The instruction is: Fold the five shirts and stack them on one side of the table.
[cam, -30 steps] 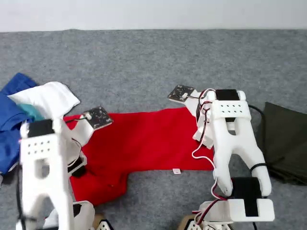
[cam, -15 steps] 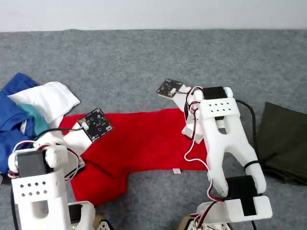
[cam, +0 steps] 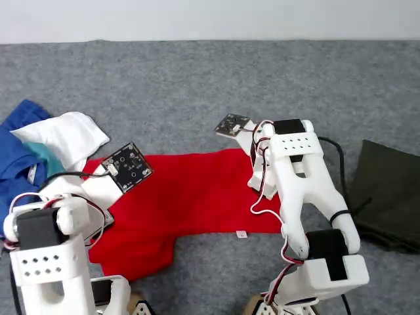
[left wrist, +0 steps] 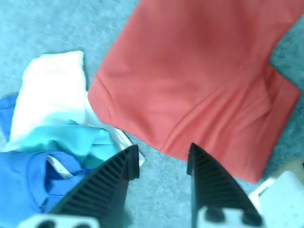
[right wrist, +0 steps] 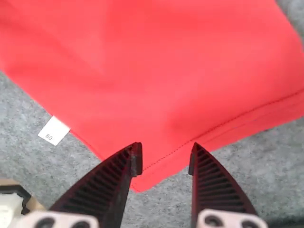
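- table [cam: 197, 85]: grey, carpet-like top under everything
- blue shirt [cam: 13, 164]: crumpled at the far left edge, in a loose pile; in the left wrist view [left wrist: 23, 180] it lies over the teal one's edge
- teal shirt [cam: 44, 156]: a small bunched part shows between the blue and the white
- white shirt [cam: 65, 134]: crumpled in the pile, partly under the teal one, its right end touching or just beside the red shirt's left corner; which, i cannot tell
- left gripper [left wrist: 162, 156]: hangs above the red shirt's left edge, where it meets the pile; its fingers [left wrist: 109, 180] stand apart with nothing between them
- left arm [cam: 46, 249]: at the near left of the table, leaning over the red shirt's left end
- red shirt [cam: 190, 193]: spread flat across the middle, folded in half lengthwise, between the two arms; one part runs toward the near edge on the left [cam: 134, 256]
- tag [cam: 241, 234]: small, white, at the red shirt's near hem; seen also in the right wrist view [right wrist: 53, 130]
- right gripper [right wrist: 165, 154]: over the red shirt's hem near a corner, grey table just beyond; its fingers [right wrist: 114, 180] are spread and hold nothing
- right arm [cam: 308, 197]: stands over the red shirt's right end
- dark shirt [cam: 387, 193]: lies flat at the right edge, apart from the red one
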